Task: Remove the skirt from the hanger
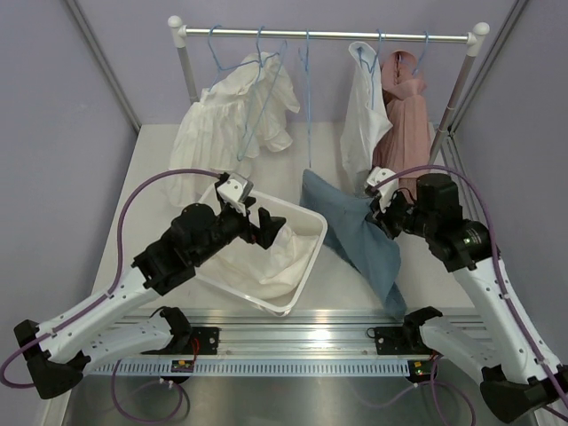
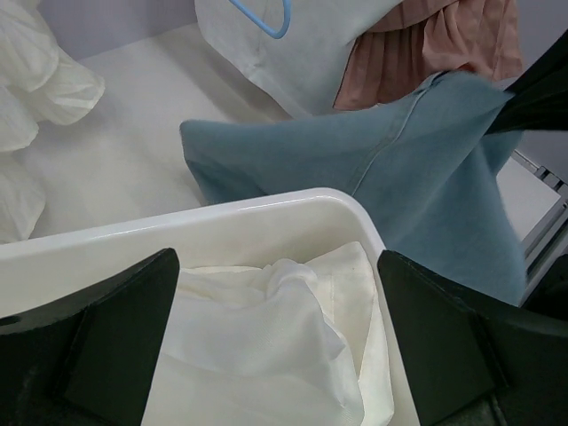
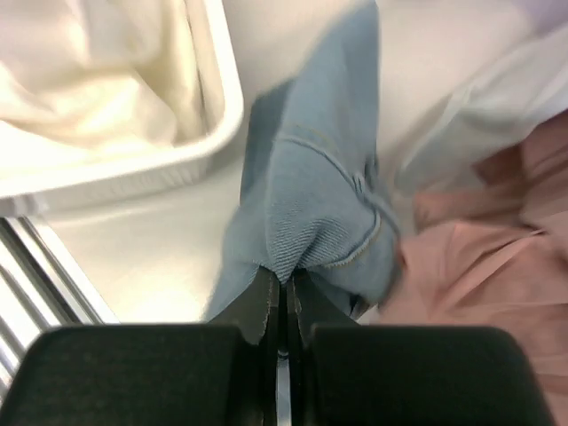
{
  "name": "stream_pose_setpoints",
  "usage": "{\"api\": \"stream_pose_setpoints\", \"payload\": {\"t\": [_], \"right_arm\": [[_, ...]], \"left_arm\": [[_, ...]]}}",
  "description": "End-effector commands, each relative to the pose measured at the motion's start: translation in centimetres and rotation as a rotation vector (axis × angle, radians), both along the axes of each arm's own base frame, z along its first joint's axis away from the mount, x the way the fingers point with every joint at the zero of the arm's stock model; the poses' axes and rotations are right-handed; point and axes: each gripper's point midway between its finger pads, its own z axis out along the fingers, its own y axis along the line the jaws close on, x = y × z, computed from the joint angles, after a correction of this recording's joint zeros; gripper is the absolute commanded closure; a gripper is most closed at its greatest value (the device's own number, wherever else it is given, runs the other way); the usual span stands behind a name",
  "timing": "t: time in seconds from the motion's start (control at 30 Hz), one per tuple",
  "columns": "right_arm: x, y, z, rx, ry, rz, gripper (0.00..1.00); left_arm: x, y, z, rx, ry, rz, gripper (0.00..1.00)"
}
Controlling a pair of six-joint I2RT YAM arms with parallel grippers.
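The white tub sits on the worktop with a heap of cream cloth inside it. The blue skirt is held up just to the right of the tub, over the worktop. Its far corner reaches up behind the tub's right corner, and its other end trails down toward the near edge.

The right hand is also to the right of the tub, closed tight on the skirt. Its two fingers meet with a bunch of blue fabric pinched between them, and the cloth hangs over the worktop from that pinch.

The left hand hovers over the tub's far middle part, above the cream cloth. Its fingers are spread wide with nothing between them, pointing across the tub toward the skirt.

Behind the tub a metal rail runs across the back. A white dress hangs from it behind and to the left of the tub. A thin blue hanger drops almost straight behind the tub's right corner, down toward the skirt's far corner. From here I cannot tell whether the skirt is attached to it. Behind and to the right of the tub hang a white garment and, touching it, a pink one.
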Motion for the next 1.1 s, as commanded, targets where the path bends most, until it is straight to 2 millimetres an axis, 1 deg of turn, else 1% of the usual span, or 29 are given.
{"api": "stream_pose_setpoints", "payload": {"t": [0.0, 0.07, 0.1, 0.13, 0.17, 0.2, 0.23, 0.27, 0.3, 0.33, 0.37, 0.4, 0.43, 0.47, 0.5, 0.53, 0.57, 0.6, 0.63, 0.67, 0.7, 0.73, 0.8, 0.83, 0.93, 1.0, 1.07], "right_arm": [[-1.8, 1.9, 7.7, 0.129, -0.119, 0.124, 1.0], [-1.7, 2.8, 10.0, 0.19, -0.128, 0.135, 1.0], [-1.7, 3.1, 12.3, 0.223, -0.169, 0.144, 1.0], [-1.6, 3.6, 13.7, 0.269, -0.179, 0.145, 1.0], [-1.7, 4.4, 14.5, 0.303, -0.168, 0.179, 1.0], [-1.8, 4.8, 17.0, 0.359, -0.191, 0.188, 1.0], [-1.7, 5.7, 17.6, 0.393, -0.171, 0.222, 1.0], [-1.9, 6.0, 19.6, 0.425, -0.197, 0.237, 1.0], [-1.8, 6.4, 21.1, 0.466, -0.202, 0.243, 1.0], [-1.2, 7.0, 21.6, 0.482, -0.191, 0.256, 1.0], [-0.9, 7.2, 22.5, 0.497, -0.199, 0.266, 1.0], [-1.3, 7.4, 25.2, 0.533, -0.244, 0.282, 1.0], [-0.2, 8.0, 25.4, 0.541, -0.225, 0.287, 1.0], [-0.3, 8.4, 26.4, 0.559, -0.225, 0.313, 1.0], [-0.7, 8.5, 28.7, 0.594, -0.25, 0.329, 1.0], [0.0, 9.3, 28.7, 0.608, -0.217, 0.351, 1.0], [-0.7, 9.8, 30.2, 0.629, -0.232, 0.384, 1.0], [-1.0, 10.3, 30.8, 0.648, -0.22, 0.401, 1.0], [-0.6, 11.2, 30.6, 0.651, -0.197, 0.42, 1.0], [-1.6, 12.0, 31.4, 0.664, -0.199, 0.464, 1.0], [-2.0, 12.6, 31.6, 0.674, -0.195, 0.489, 1.0], [-2.3, 13.3, 31.6, 0.677, -0.177, 0.519, 1.0], [-3.8, 14.2, 32.5, 0.705, -0.162, 0.58, 1.0], [-4.1, 14.7, 32.4, 0.709, -0.144, 0.607, 1.0], [-5.6, 15.2, 33.5, 0.735, -0.136, 0.68, 1.0], [-6.5, 15.3, 34.5, 0.76, -0.133, 0.713, 1.0], [-7.1, 15.4, 34.9, 0.774, -0.113, 0.754, 1.0]], "left_arm": [[-0.4, -0.2, 3.3, -0.048, -0.097, -0.042, 0.01], [-0.7, -0.5, 4.3, -0.058, -0.126, -0.075, 0.01], [-0.9, -0.7, 4.7, -0.064, -0.135, -0.089, 0.01], [-1.0, -0.9, 5.3, -0.075, -0.153, -0.103, 0.01], [-1.2, -1.0, 6.0, -0.09, -0.17, -0.12, 0.01], [-1.5, -1.4, 6.9, -0.116, -0.194, -0.144, 0.01], [-1.9, -1.8, 7.4, -0.129, -0.204, -0.174, 0.01], [-2.3, -2.1, 8.6, -0.151, -0.227, -0.206, 0.01], [-2.5, -2.3, 9.6, -0.17, -0.246, -0.217, 0.01], [-2.6, -2.5, 10.2, -0.179, -0.252, -0.229, 0.01], [-2.8, -2.9, 10.6, -0.183, -0.256, -0.253, 0.01], [-3.0, -2.8, 12.1, -0.204, -0.278, -0.257, 0.01], [-3.2, -2.9, 12.6, -0.212, -0.284, -0.269, 0.01], [-3.2, -3.2, 13.0, -0.215, -0.288, -0.281, 0.01], [-3.3, -3.4, 14.2, -0.24, -0.315, -0.291, 0.01], [-3.5, -3.3, 15.5, -0.257, -0.342, -0.296, 0.01], [-3.3, -3.8, 15.7, -0.257, -0.344, -0.308, 0.01], [-3.3, -4.0, 16.4, -0.264, -0.364, -0.314, 0.01], [-3.3, -4.1, 17.7, -0.275, -0.387, -0.318, 0.01], [-3.3, -4.3, 18.2, -0.277, -0.398, -0.324, 0.01], [-2.8, -4.9, 18.1, -0.261, -0.406, -0.325, 0.01], [-2.7, -4.9, 18.8, -0.262, -0.421, -0.325, 0.01], [-2.0, -5.6, 18.5, -0.232, -0.433, -0.326, 0.01], [-1.9, -5.7, 18.9, -0.232, -0.442, -0.325, 0.01], [-0.9, -6.0, 18.6, -0.213, -0.44, -0.296, 0.01], [-0.5, -6.1, 18.7, -0.193, -0.462, -0.286, 0.01], [-0.4, -6.5, 18.5, -0.184, -0.463, -0.298, 0.01]]}}
